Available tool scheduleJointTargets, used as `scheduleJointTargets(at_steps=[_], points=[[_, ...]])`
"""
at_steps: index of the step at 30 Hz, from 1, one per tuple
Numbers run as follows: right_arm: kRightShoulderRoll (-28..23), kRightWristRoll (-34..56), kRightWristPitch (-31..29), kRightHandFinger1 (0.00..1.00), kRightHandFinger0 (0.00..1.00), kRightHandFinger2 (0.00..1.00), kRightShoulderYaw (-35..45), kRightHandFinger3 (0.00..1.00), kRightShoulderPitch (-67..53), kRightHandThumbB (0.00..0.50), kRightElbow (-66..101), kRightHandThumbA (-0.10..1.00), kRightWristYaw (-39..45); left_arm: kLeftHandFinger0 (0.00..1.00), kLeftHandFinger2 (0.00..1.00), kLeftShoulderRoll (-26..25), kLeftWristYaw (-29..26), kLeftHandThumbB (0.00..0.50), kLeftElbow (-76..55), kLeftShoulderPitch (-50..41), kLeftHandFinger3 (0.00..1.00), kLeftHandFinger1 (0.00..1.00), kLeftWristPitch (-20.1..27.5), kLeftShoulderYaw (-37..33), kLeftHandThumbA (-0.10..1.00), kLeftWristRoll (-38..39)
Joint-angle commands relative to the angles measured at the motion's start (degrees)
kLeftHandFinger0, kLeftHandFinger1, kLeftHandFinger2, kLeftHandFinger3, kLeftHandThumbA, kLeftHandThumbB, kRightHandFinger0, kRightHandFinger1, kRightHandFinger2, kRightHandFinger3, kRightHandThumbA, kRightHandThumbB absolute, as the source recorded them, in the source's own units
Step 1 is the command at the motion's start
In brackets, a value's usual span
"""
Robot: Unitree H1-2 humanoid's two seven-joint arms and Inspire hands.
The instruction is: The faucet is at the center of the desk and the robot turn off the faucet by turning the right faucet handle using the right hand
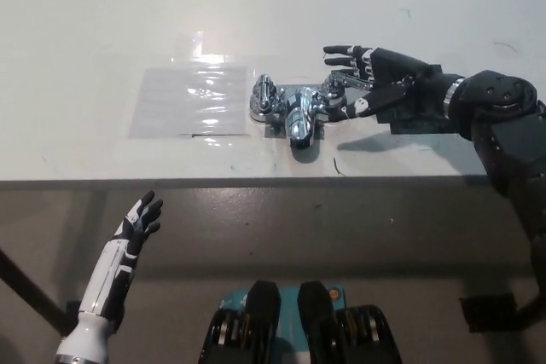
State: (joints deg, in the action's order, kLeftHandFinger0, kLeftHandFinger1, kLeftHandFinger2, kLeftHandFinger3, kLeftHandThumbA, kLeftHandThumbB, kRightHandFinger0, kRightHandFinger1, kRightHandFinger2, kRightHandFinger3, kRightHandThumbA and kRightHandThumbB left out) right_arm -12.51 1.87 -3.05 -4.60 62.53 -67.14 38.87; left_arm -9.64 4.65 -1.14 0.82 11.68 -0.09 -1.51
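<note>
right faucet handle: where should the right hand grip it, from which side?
Probably the lever end of the right faucet handle, approached from the robot's right. It sticks out sideways from the chrome faucet, and the right hand, fingers spread, already brackets it. Left hand rests below the desk edge.

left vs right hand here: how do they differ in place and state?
The right hand is black and reaches over the desk to the faucet, fingers around its right handle; the left hand is white with dark fingers and hangs below the desk edge, touching nothing. Both have fingers spread.
</note>
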Motion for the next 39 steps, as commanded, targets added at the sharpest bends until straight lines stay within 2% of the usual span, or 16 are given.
scheduleJointTargets(at_steps=[1, 3, 5, 8, 14, 20, 22, 23, 25, 28, 30, 31, 32, 36, 39], points=[[3.57, 3.69, 2.67, 1.00, 1.00, 1.00, 0.57, 1.00, -1.09, 0.440, 7.85, 1.00, 5.22, 1.00, 1.00, -0.43, 0.43, 0.236, -1.76, 1.22, 1.00, 1.00, 1.71, 0.01, 1.00, 0.05], [3.95, 4.23, 3.27, 1.00, 1.00, 1.00, 1.19, 1.00, -2.78, 0.429, 11.43, 1.00, 3.44, 1.00, 1.00, -0.35, 0.36, 0.237, -1.74, 1.16, 1.00, 1.00, 1.73, 0.00, 1.00, -0.03], [4.81, 4.35, 3.27, 1.00, 1.00, 1.00, 1.99, 1.00, -5.22, 0.396, 16.65, 1.00, 0.26, 1.00, 1.00, -0.27, 0.32, 0.243, -1.62, 1.03, 1.00, 1.00, 1.95, 0.03, 1.00, 0.07], [5.68, 3.75, 3.66, 1.00, 1.00, 1.00, 2.49, 1.00, -6.73, 0.409, 19.97, 1.00, -2.58, 1.00, 1.00, -0.20, 0.33, 0.246, -1.61, 0.93, 1.00, 1.00, 2.02, 0.13, 1.00, 0.37], [9.72, 1.79, 3.47, 1.00, 1.00, 1.00, 4.76, 1.00, -11.21, 0.303, 27.54, 1.00, -14.73, 1.00, 1.00, -0.27, 0.13, 0.246, -1.77, 0.85, 1.00, 1.00, 1.72, 0.12, 1.00, -0.33], [17.24, -1.51, 1.14, 1.00, 1.00, 1.00, 7.79, 1.00, -13.33, 0.329, 30.12, 1.00, -30.33, 1.00, 1.00, -0.43, 0.24, 0.244, -1.84, 0.67, 1.00, 1.00, 2.12, 0.29, 1.00, 0.03], [20.54, -2.46, 2.40, 1.00, 1.00, 1.00, 8.88, 1.00, -14.12, 0.347, 33.07, 1.00, -36.08, 1.00, 1.00, -0.57, 0.28, 0.235, -1.80, 0.79, 1.00, 1.00, 2.39, 0.21, 1.00, -0.25], [21.77, -2.75, 3.63, 1.00, 1.00, 1.00, 9.18, 1.00, -14.30, 0.340, 34.45, 1.00, -37.82, 1.00, 1.00, -0.52, 0.32, 0.241, -1.87, 0.82, 1.00, 1.00, 2.02, 0.19, 1.00, -0.19], [24.09, -3.53, 3.70, 1.00, 1.00, 1.00, 9.67, 1.00, -14.44, 0.305, 35.82, 1.00, -41.24, 1.00, 1.00, -0.42, 0.27, 0.235, -2.05, 0.69, 1.00, 1.00, 1.56, 0.18, 1.00, -0.20], [26.94, -4.83, 4.52, 1.00, 1.00, 1.00, 9.83, 1.00, -14.33, 0.291, 37.31, 1.00, -45.36, 1.00, 1.00, -0.33, 0.09, 0.230, -2.13, 0.50, 1.00, 1.00, 1.78, 0.14, 0.99, -0.54], [29.17, -6.78, 4.61, 1.00, 1.00, 1.00, 9.76, 1.00, -14.07, 0.227, 38.13, 1.00, -49.66, 1.00, 1.00, -0.46, 0.11, 0.217, -2.02, 0.59, 1.00, 1.00, 2.16, 0.18, 1.00, -0.59], [29.82, -7.06, 4.76, 1.00, 1.00, 1.00, 9.86, 1.00, -13.98, 0.223, 38.44, 1.00, -50.74, 1.00, 1.00, -0.52, 0.16, 0.216, -2.03, 0.70, 1.00, 1.00, 2.14, 0.19, 1.00, -0.54], [31.23, -7.10, 3.70, 1.00, 1.00, 1.00, 10.68, 1.00, -13.49, 0.190, 38.19, 1.00, -53.62, 1.00, 1.00, -0.70, 0.19, 0.212, -2.05, 0.94, 1.00, 1.00, 2.05, 0.18, 1.00, -0.77], [33.46, -9.29, 2.90, 1.00, 1.00, 1.00, 11.01, 1.00, -12.72, 0.137, 37.00, 1.00, -60.03, 1.00, 1.00, -1.03, 0.22, 0.221, -2.80, 1.23, 1.00, 1.00, 1.14, 0.26, 1.00, -1.15], [33.91, -10.08, 3.12, 1.00, 1.00, 1.00, 10.78, 1.00, -12.81, 0.126, 36.73, 1.00, -62.02, 1.00, 1.00, -1.22, 0.39, 0.218, -3.15, 1.20, 1.00, 1.00, 0.81, 0.31, 1.00, -1.03]])
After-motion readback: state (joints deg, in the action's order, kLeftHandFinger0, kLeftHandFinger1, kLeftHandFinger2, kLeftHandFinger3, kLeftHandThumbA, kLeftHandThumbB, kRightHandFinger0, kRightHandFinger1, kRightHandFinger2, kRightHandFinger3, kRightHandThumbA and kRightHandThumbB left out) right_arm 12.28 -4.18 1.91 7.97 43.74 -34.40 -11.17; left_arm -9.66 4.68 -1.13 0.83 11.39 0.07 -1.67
